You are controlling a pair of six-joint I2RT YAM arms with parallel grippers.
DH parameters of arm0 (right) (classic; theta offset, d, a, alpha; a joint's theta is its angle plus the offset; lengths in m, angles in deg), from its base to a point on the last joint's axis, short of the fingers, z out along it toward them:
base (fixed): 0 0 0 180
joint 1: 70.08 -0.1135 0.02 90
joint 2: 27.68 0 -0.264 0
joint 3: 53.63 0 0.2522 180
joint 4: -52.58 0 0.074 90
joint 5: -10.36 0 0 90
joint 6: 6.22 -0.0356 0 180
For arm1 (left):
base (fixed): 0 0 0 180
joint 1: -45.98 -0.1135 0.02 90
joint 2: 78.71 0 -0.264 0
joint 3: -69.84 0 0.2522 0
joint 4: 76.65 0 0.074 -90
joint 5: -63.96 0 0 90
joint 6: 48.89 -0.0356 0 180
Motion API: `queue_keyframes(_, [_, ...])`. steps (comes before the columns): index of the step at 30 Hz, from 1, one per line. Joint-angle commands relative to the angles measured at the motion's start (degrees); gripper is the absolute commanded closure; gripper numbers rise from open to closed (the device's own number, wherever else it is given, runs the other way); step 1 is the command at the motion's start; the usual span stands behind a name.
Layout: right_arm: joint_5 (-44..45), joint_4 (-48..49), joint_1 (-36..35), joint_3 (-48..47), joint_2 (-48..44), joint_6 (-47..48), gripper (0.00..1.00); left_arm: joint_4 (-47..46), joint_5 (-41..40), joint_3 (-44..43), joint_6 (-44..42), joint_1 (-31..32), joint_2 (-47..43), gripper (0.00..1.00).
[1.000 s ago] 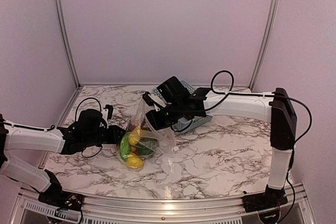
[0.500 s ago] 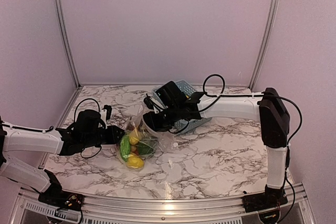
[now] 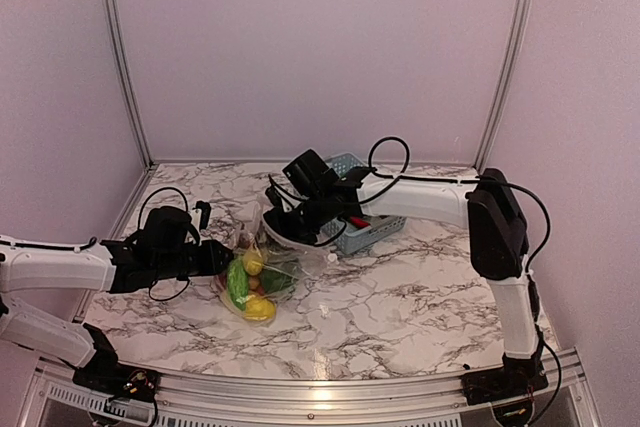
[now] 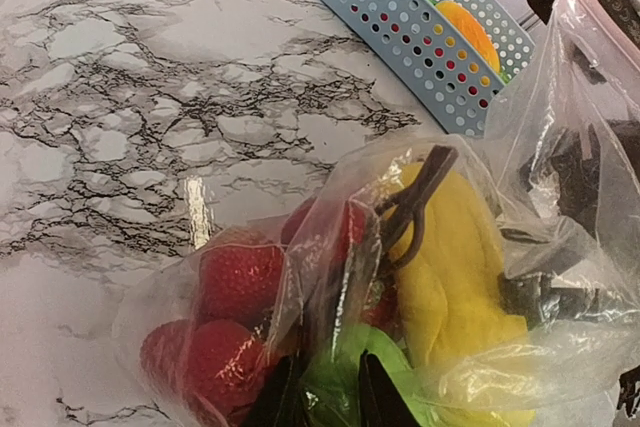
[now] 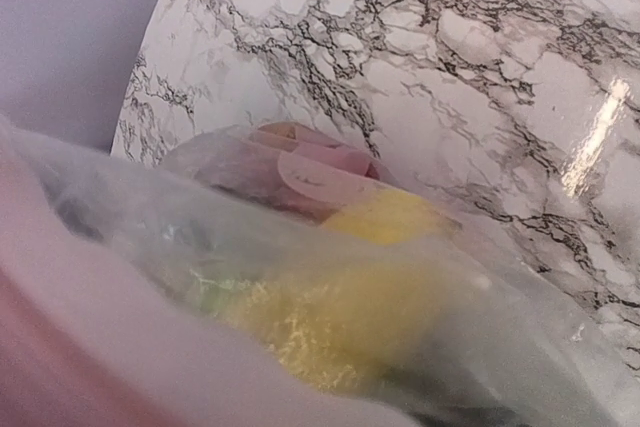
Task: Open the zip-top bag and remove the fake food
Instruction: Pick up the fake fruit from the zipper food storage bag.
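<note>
The clear zip-top bag [image 3: 298, 261] lies on the marble table with its top edge pulled up. The fake food [image 3: 250, 282] is inside it: yellow, green and red pieces. My left gripper [image 3: 217, 257] is shut on the bag's left end. In the left wrist view its fingers [image 4: 322, 402] pinch plastic over a green piece, next to red strawberries [image 4: 235, 282] and a yellow piece [image 4: 450, 257]. My right gripper [image 3: 283, 224] is open at the bag's raised zip edge. The right wrist view is filled with bag plastic [image 5: 150, 217] over yellow food [image 5: 400, 297]; its fingers are hidden.
A blue-grey lattice basket [image 3: 372, 232] stands behind the right gripper, with a red piece in it. It also shows in the left wrist view [image 4: 400, 27], holding an orange piece. Walls close the table at the back and both sides.
My right arm has swung left and down, uncovering the basket. The bag and its food have shifted slightly left. The left gripper keeps its hold.
</note>
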Motion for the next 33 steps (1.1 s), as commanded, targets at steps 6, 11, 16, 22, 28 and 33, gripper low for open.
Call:
queue_keyframes(6, [4.8, 2.0, -2.9, -2.6, 2.2, 2.8, 0.41, -4.5, 0.5, 0.6, -2.3, 0.8, 4.9, 0.78])
queue_keyframes(11, [5.1, 7.9, -2.9, 2.9, 0.6, 1.7, 0.40, -5.5, -0.2, 0.4, -4.2, 0.8, 6.6, 0.77])
queue_keyframes(16, [4.1, 6.5, -2.9, 2.4, 0.7, 4.6, 0.43, -6.1, -2.7, 1.4, -4.6, 0.8, 6.2, 0.77])
queue_keyframes(22, [4.9, 5.6, -2.6, 1.2, -1.6, 7.2, 0.70, -6.4, -5.4, 2.7, -3.2, 0.8, 5.2, 0.77])
queue_keyframes(28, [7.5, 7.5, -2.1, 5.7, -7.3, 7.1, 0.79, -2.5, -8.6, 1.9, -1.9, 0.7, 6.1, 0.77])
queue_keyframes(33, [8.9, 10.2, -1.8, 10.8, -11.3, 6.1, 0.80, -1.2, -9.5, 2.4, -0.7, 0.7, 6.1, 0.77])
